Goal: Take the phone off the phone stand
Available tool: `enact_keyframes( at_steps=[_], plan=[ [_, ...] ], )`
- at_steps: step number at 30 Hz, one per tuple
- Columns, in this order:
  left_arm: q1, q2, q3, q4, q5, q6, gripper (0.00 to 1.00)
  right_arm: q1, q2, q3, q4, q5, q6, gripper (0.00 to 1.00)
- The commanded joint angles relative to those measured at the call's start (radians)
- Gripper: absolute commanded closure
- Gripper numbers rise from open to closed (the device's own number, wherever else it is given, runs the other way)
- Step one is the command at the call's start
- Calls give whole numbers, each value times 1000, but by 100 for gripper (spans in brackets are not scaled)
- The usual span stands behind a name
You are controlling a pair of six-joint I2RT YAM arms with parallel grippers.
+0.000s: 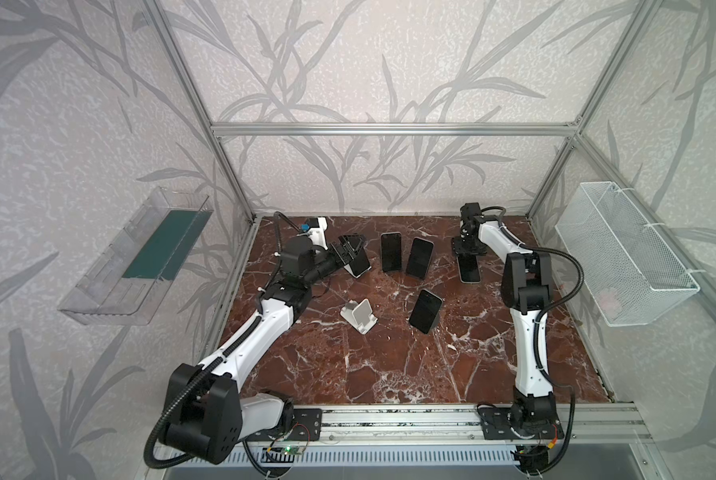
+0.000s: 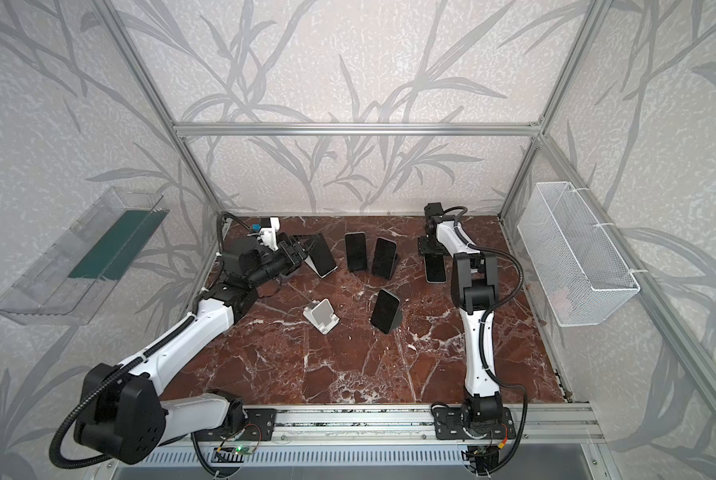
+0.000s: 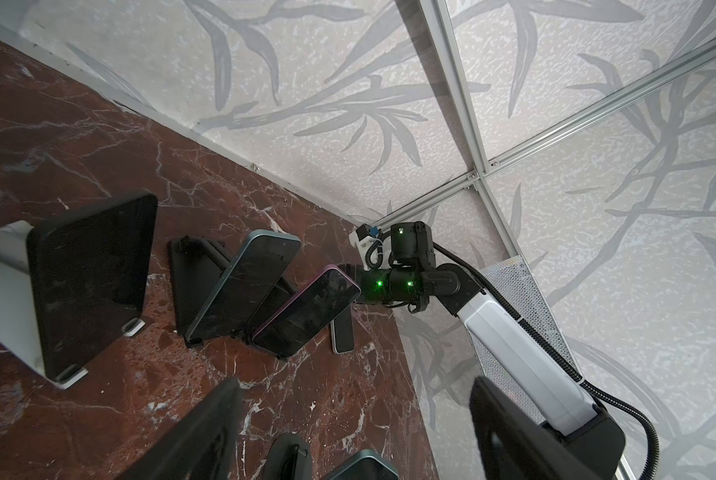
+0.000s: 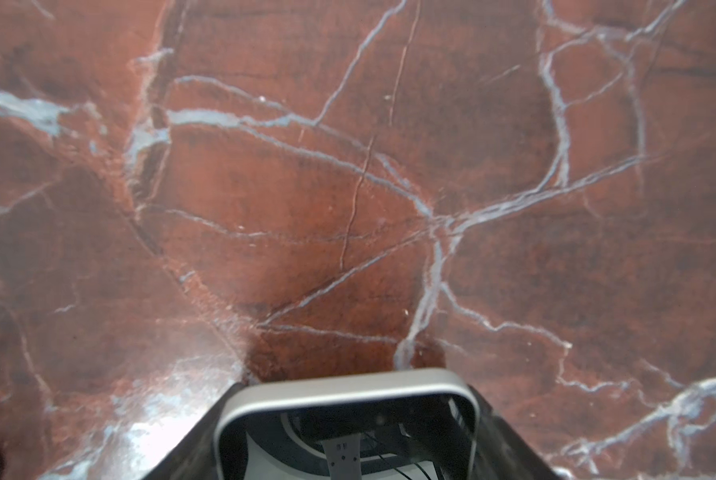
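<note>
Top views show my right gripper (image 1: 466, 257) pinching a phone (image 1: 469, 272) laid flat, apparently off the empty stand (image 1: 358, 318), while my left gripper (image 1: 350, 249), spread and empty, hangs beside a propped phone (image 1: 360, 266); four remain propped.

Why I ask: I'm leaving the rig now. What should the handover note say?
Left gripper: jaws open, empty, beside the phone on the white stand, not gripping it.
Right gripper: jaws shut on the silver-edged phone, held flat at table level, far right.
Done: silver-edged phone is off any stand; the empty white stand sits mid-table.
Left: release that phone, then clear the white-stand phone and the three phones on dark stands.
</note>
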Motion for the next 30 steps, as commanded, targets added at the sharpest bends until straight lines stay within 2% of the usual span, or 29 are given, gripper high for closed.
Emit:
enact_keyframes(
  at_steps=[1,9,14,20,30],
  plan=[
    [-5,-3,6,-12,-11,20,14,-2,6,-31,7,19,2,39],
    [-6,0,7,-2,1,15,14,10,-5,-60,39,13,-23,33],
    [-9,1,31,-54,5,53,14,12,6,-54,37,24,-24,29],
    [-10,-23,47,-85,3,84,14,13,36,-3,3,40,-35,28],
    [-11,-23,43,-63,19,61,14,17,28,-29,4,13,-14,25]
  ],
)
